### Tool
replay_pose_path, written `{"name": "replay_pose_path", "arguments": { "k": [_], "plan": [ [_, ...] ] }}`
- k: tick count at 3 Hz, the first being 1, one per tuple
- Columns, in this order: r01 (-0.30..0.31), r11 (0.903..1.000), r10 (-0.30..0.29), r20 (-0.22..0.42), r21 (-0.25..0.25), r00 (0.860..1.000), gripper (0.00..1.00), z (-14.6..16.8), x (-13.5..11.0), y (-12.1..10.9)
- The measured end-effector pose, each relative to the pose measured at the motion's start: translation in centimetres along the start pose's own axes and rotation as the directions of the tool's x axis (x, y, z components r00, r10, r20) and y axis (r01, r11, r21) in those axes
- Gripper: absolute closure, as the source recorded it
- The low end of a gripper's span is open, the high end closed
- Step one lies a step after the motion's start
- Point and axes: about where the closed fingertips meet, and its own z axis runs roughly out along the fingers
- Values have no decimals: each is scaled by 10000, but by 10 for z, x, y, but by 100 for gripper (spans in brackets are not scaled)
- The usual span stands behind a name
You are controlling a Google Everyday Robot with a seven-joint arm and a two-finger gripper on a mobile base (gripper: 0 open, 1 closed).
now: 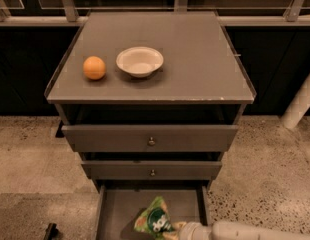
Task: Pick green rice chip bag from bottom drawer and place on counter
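Noted: smooth, rounded, off-white tubular arm [260, 232] along the bottom right edge, slightly thicker at the wrist. Ends in gripper [171, 230], bottom centre of view, same pale tone, detail indistinct.

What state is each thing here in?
Bottom drawer: pulled open.
Top drawer: looks shut.
Middle drawer: looks shut.
Green bag: held in gripper, being lifted out of bottom drawer.
Gripper: raised off that drawer's floor, gripping the bag.
Bowl: upright, empty, on counter.
Orange ball: beside bowl, not touching.
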Motion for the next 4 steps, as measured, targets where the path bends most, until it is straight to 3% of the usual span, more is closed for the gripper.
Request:
{"name": "replay_pose_path", "arguments": {
  "k": [1, 2, 3, 4],
  "plan": [
    [687, 9953, -693, 74, 688, 9976, 100, -32, -31, -23],
    [687, 9953, -693, 74, 687, 9976, 100, -32, -31, -23],
    [1149, 9900, -1165, 155, 817, 9931, 100, -63, -51, -24],
    [1844, 9799, -1859, 125, 763, 9825, 100, -114, -81, -6]
  ]
}}
